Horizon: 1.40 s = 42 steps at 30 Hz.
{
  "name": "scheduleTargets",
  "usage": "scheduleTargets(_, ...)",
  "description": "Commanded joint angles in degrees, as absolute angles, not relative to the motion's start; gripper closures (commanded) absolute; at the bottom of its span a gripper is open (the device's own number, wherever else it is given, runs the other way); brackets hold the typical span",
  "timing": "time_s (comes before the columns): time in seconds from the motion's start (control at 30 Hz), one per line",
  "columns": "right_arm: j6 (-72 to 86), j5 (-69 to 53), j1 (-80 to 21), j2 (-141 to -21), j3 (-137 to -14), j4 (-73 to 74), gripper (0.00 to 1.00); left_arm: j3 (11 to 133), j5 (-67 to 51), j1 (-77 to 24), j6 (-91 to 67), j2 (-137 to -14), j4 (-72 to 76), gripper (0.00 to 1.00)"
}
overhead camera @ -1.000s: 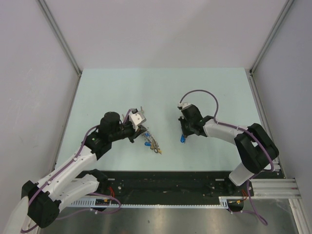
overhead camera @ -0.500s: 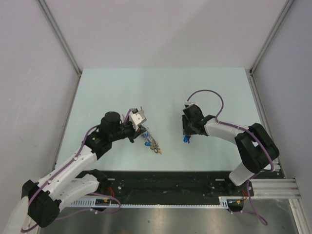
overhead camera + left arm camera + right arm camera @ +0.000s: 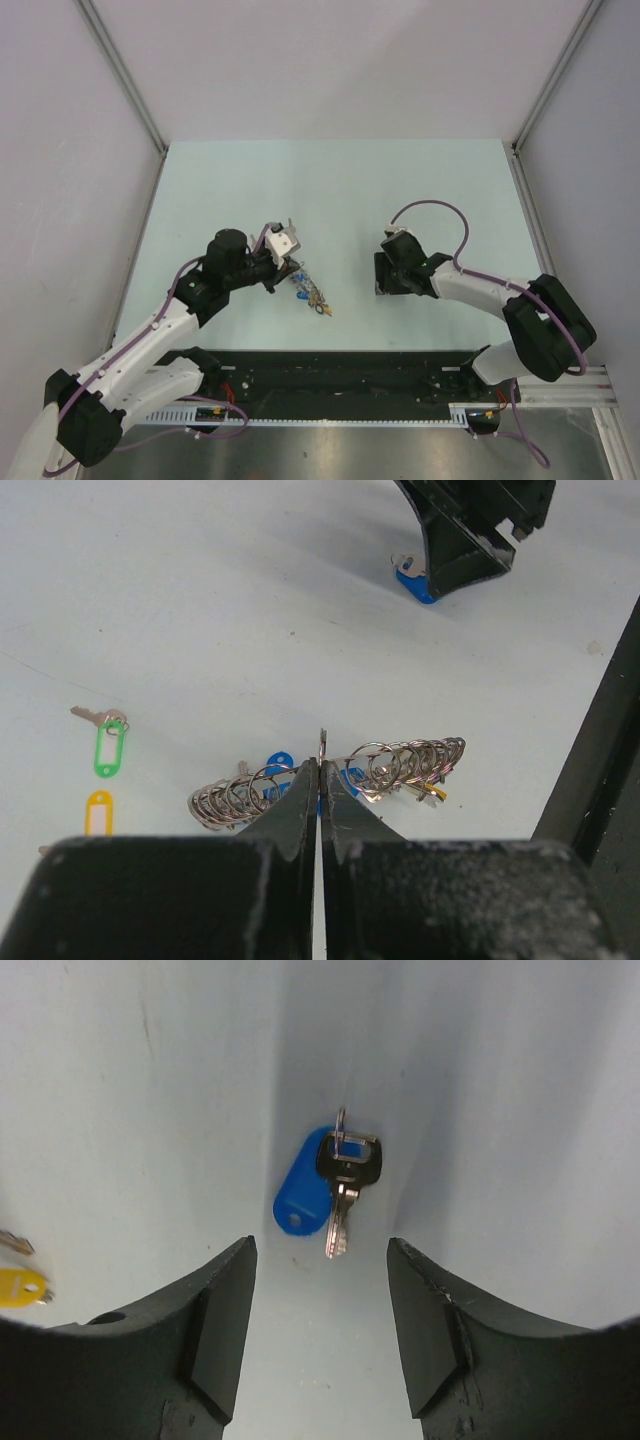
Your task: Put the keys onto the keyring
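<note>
The keyring (image 3: 405,763), a grey metal ring strung with many small rings and tagged keys, is seen edge-on in the left wrist view. My left gripper (image 3: 320,767) is shut on its thin rim; from above the ring (image 3: 308,290) hangs just beyond that gripper (image 3: 284,264). A blue-tagged key (image 3: 310,1197) lies flat on the table just ahead of my right gripper (image 3: 320,1252), which is open and holds nothing. The left wrist view shows the same key (image 3: 412,581) under the right gripper's fingers (image 3: 455,555). A green-tagged key (image 3: 108,746) and an orange-yellow-tagged key (image 3: 98,810) lie to the left.
The pale green table (image 3: 330,190) is walled in by grey panels on three sides. A black rail (image 3: 350,375) runs along the near edge between the arm bases. An orange-yellow tag (image 3: 20,1285) shows at the left edge of the right wrist view.
My right gripper has opened and let go of the blue-tagged key, which now lies on the table; the gripper drew back to the right. The left gripper and keyring have not moved.
</note>
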<state>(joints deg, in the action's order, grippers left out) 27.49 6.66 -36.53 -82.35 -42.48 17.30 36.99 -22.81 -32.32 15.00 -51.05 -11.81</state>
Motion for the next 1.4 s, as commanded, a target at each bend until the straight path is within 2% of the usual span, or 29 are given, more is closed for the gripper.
scheduleTargets(0.0,31.3,5.5,-39.0,-81.5,-40.1,16.9,0.40,40.3,-23.2,-32.0,15.0,-49.7,-9.6,1.00)
scheduleTargets(0.4,34.1,1.0,-43.4,-89.2,-39.7,0.6,0.43,40.1,-22.9,-32.0,15.2,-49.4,-9.8,1.00)
scheduleTargets(0.53,31.1,1.1,-43.7,-93.4,-43.1,-6.2,0.42,40.1,-22.9,-32.0,15.2,-49.5,-9.8,0.99)
scheduleTargets(0.67,26.9,-1.1,-42.9,-95.5,-48.2,-5.9,0.41,40.0,-22.6,-32.0,15.4,-49.4,-9.8,1.00)
scheduleTargets(0.83,25.0,-1.3,-39.9,-89.7,-48.8,1.8,0.37,39.9,-22.2,-32.0,15.6,-49.0,-9.9,1.00)
scheduleTargets(0.97,21.3,-1.1,-36.8,-83.5,-48.6,9.0,0.29,40.0,-22.4,-32.0,15.6,-49.0,-9.8,1.00)
scheduleTargets(1.17,21.0,-7.4,-27.2,-78.4,-46.1,13.8,0.21,40.0,-22.7,-32.0,15.5,-49.0,-9.9,1.00)
scheduleTargets(1.37,24.3,-9.5,-26.1,-75.4,-39.5,12.8,0.20,40.0,-22.8,-32.0,15.6,-48.9,-9.8,1.00)
